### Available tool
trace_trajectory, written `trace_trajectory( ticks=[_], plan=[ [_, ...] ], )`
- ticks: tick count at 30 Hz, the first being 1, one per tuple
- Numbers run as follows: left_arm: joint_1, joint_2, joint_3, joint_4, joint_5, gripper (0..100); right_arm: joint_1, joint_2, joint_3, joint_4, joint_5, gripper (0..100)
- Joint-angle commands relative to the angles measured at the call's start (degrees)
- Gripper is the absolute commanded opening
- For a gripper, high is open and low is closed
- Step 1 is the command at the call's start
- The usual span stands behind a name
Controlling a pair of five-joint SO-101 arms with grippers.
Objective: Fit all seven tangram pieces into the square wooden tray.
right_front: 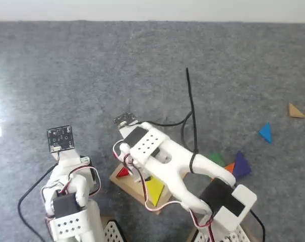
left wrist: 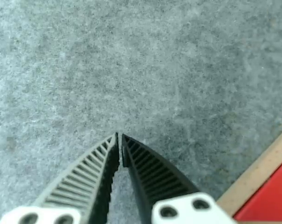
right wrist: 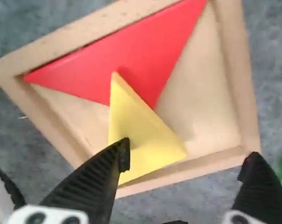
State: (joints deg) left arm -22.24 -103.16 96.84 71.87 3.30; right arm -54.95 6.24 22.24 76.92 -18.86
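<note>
The square wooden tray [right wrist: 57, 43] holds a large red triangle [right wrist: 131, 56] against one side. A yellow triangle [right wrist: 143, 137] lies in the tray with its tip over the red one's edge. My right gripper [right wrist: 187, 158] hangs open just above the tray, one fingertip [right wrist: 122, 154] over the yellow piece and nothing held. In the high view the right arm [right_front: 162, 161] covers most of the tray [right_front: 123, 185]. My left gripper [left wrist: 119, 138] is shut and empty over bare carpet beside a tray corner [left wrist: 257, 175]. Green [right_front: 216, 159], orange [right_front: 230, 167], purple [right_front: 241, 165], blue [right_front: 265, 132] and tan [right_front: 295, 111] pieces lie loose to the right.
Grey carpet covers the table. A black cable [right_front: 191, 108] runs from the right arm toward the back. The left arm [right_front: 66, 196] stands at the front left.
</note>
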Motion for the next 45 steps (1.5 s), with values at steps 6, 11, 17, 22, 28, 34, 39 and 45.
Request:
trace_trajectory(
  ticks=[6, 11, 17, 22, 28, 34, 39, 45],
  plan=[
    [-0.26, -1.05, -0.4, 0.44, -0.26, 1, -4.18, -3.65, -0.35, -0.48, -2.55, 38.2],
    [-0.26, -1.05, -0.4, 0.44, -0.26, 1, -3.91, -7.52, -3.87, 5.32, 0.62, 37.4],
    [-0.26, -1.05, -0.4, 0.44, -0.18, 1, -5.58, -12.0, -3.96, 6.37, 0.97, 37.4],
    [-0.26, -1.05, -0.4, 0.44, -0.18, 1, -11.65, -9.01, -2.02, 2.59, 0.7, 37.4],
    [-0.35, -0.97, -0.4, 0.44, -0.18, 1, -9.01, -6.55, -0.97, -0.22, -0.53, 37.3],
    [-0.35, -0.97, -0.4, 0.44, -0.18, 1, -8.92, -6.29, -0.88, -0.31, -0.79, 37.3],
    [-0.35, -0.97, -0.4, 0.44, -0.18, 1, -9.01, -4.53, 2.11, -3.65, -0.88, 37.3],
    [-0.35, -0.97, -0.4, 0.44, -0.18, 1, -4.09, -11.91, 3.08, -1.63, -0.44, 31.2]
  ],
)
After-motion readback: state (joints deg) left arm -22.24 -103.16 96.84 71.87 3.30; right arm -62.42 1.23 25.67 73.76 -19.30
